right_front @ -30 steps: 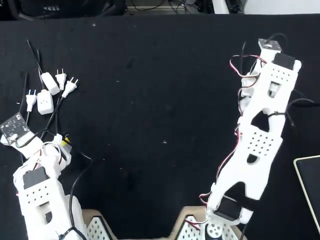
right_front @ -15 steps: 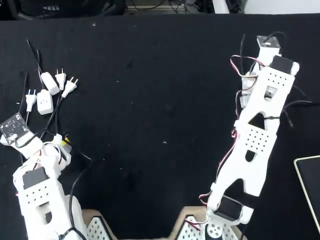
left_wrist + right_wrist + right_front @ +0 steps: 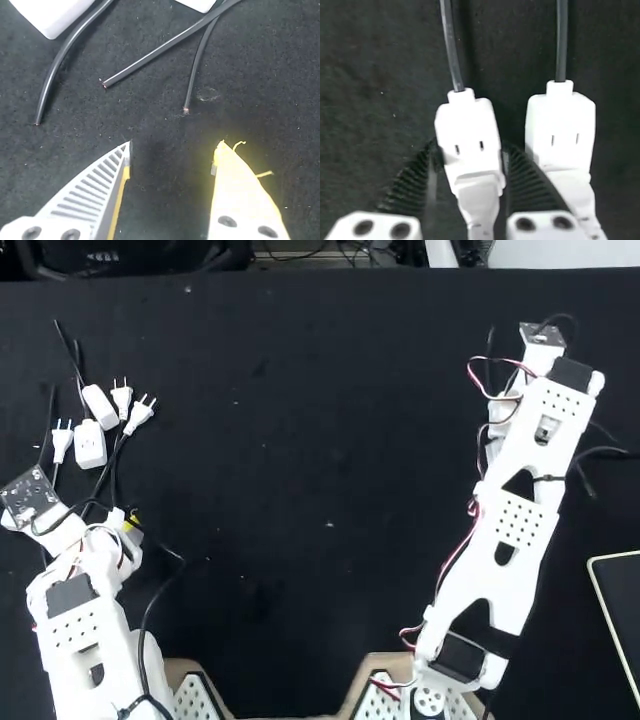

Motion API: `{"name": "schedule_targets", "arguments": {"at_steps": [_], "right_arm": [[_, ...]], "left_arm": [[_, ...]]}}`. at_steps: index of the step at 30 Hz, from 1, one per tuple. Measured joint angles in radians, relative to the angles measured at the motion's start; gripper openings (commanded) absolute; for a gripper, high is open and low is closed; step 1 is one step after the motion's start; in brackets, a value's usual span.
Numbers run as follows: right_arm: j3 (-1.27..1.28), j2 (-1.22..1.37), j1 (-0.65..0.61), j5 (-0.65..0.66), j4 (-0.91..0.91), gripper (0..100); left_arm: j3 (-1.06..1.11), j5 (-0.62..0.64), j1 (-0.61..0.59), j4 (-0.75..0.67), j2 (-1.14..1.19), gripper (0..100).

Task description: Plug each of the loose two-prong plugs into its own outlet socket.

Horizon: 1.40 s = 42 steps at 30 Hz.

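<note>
On the black desk [image 3: 300,440], three loose two-prong plugs are seen in the high view at the far left. The first plug [image 3: 62,437] lies outermost. The second plug [image 3: 121,396] and the third plug [image 3: 140,413] lie just beside each other. Between these are placed two white blocks [image 3: 90,445], each on a black cable; whether they are sockets cannot be told from this view. All three plugs are lying free, with nothing attached to the prongs.

The left arm [image 3: 80,620] is held low at the near left corner, a little nearer than the plugs. In its wrist view the left gripper [image 3: 174,147] is shown just above the desk with the fingers [image 3: 100,185] wide apart and nothing between them. Three cut ends of black cables [image 3: 185,110] are lying beyond the fingertips.

The right arm [image 3: 520,510] is stretched toward the far right part of the desk, well apart from the plugs. In its wrist view the right gripper [image 3: 470,150] is closed around a white outlet socket [image 3: 467,135] with two slots, and the dark ribbed fingers [image 3: 412,185] are pressed against both of its sides. A second socket [image 3: 560,130] of the same kind lies just beside it, outside the grasp. A black cable is led away from each socket.
</note>
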Motion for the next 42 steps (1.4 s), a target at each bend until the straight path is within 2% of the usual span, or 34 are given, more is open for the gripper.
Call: {"name": "schedule_targets", "arguments": {"at_steps": [10, 22, 28, 35, 42], "right_arm": [[0.005, -0.032, 0.0, 0.008, 0.0, 17.2], [0.083, -0.425, -0.083, 0.008, 0.0, 17.0], [0.423, -0.72, -0.176, 0.008, 0.0, 17.2], [0.954, -1.063, -0.379, 0.008, -0.008, 17.0], [1.389, -1.364, -0.598, -0.012, -0.163, 17.0]], "left_arm": [[0.0, 0.0, 0.0, 0.0, 0.0, 27], [0.0, 0.0, 0.0, 0.0, 0.0, 27], [0.0, 0.0, 0.0, 0.0, 0.0, 27], [0.0, 0.0, 0.005, 0.0, 0.0, 27], [0.0, 0.0, 0.009, 0.0, 0.0, 27]]}}
